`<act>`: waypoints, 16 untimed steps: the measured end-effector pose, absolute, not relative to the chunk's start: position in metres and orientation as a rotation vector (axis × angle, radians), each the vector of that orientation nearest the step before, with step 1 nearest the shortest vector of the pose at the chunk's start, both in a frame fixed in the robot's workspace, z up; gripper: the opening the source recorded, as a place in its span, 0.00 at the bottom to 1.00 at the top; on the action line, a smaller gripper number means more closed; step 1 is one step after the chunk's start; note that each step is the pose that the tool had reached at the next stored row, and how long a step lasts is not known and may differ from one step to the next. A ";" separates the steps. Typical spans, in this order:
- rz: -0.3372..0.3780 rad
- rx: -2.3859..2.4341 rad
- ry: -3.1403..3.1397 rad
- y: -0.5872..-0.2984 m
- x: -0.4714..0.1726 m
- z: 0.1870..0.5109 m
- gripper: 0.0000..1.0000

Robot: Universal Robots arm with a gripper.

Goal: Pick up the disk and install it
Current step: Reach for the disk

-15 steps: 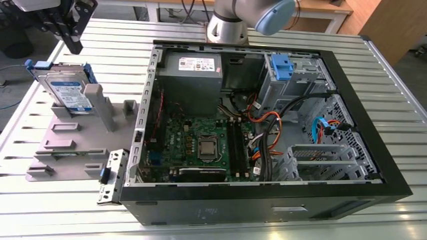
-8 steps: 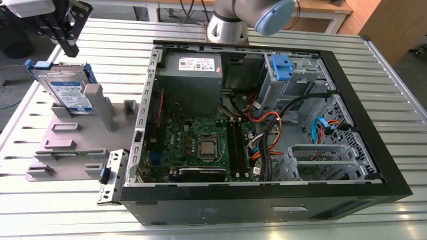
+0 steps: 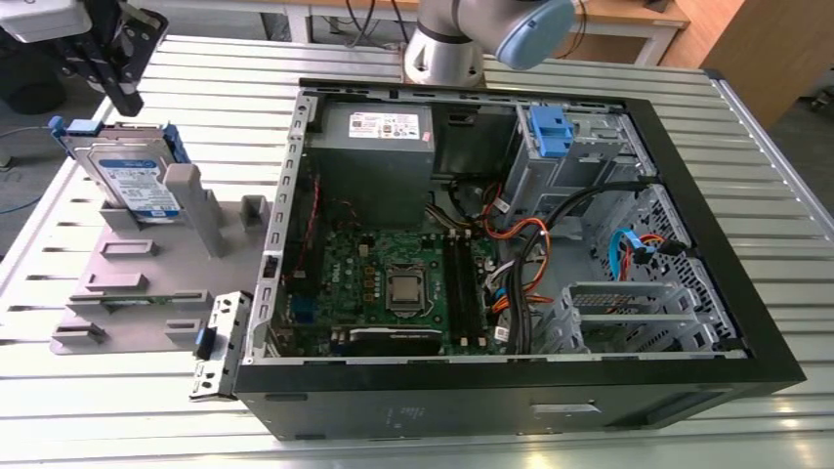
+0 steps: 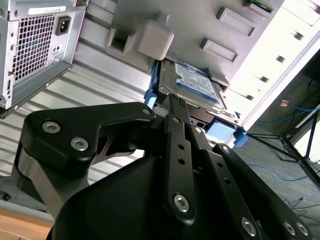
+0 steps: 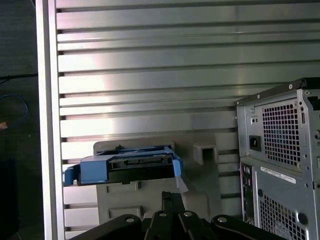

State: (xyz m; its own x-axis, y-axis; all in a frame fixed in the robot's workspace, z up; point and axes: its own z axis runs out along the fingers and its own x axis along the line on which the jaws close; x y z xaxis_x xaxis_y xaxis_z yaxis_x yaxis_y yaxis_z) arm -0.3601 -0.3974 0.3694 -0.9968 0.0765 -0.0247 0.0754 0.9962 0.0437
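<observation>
The claw (image 3: 129, 106) hangs with its fingers pressed together, gripping nothing. Just beyond its tips the disk (image 3: 133, 181) stands on edge (blue rail frame around it) in a grey holder (image 3: 144, 293) on the table (image 3: 78, 401).

no readable text, disk (image 3: 132, 182) label illegible

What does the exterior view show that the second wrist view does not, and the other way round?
The exterior view adds the inside of the open case, with the motherboard and the cage with a blue clip. The second wrist view adds the case's back, with its power socket and vent grid. Shared: the disk standing in the grey holder on the slatted table.
</observation>
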 end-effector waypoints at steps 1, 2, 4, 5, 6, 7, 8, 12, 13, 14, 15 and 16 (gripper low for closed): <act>0.067 0.119 3.112 -0.397 -0.362 0.369 0.11; 0.066 0.119 3.112 -0.397 -0.363 0.368 0.11; 0.067 0.119 3.112 -0.397 -0.366 0.366 0.11; 0.067 0.119 3.112 -0.397 -0.367 0.365 0.11; 0.067 0.119 3.112 -0.397 -0.368 0.365 0.11; 0.066 0.119 3.112 -0.397 -0.369 0.364 0.11; 0.066 0.119 3.112 -0.397 -0.369 0.363 0.11; 0.066 0.119 3.112 -0.397 -0.370 0.363 0.11; 0.066 0.119 3.112 -0.397 -0.370 0.363 0.11; 0.066 0.119 3.112 -0.397 -0.370 0.363 0.11; 0.066 0.119 3.112 -0.397 -0.370 0.363 0.11; 0.066 0.119 3.113 -0.397 -0.370 0.363 0.11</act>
State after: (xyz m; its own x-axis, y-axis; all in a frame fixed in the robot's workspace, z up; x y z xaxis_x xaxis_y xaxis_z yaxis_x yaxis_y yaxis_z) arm -0.3700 -0.3967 0.3631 -0.9968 0.0768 -0.0237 0.0758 0.9962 0.0433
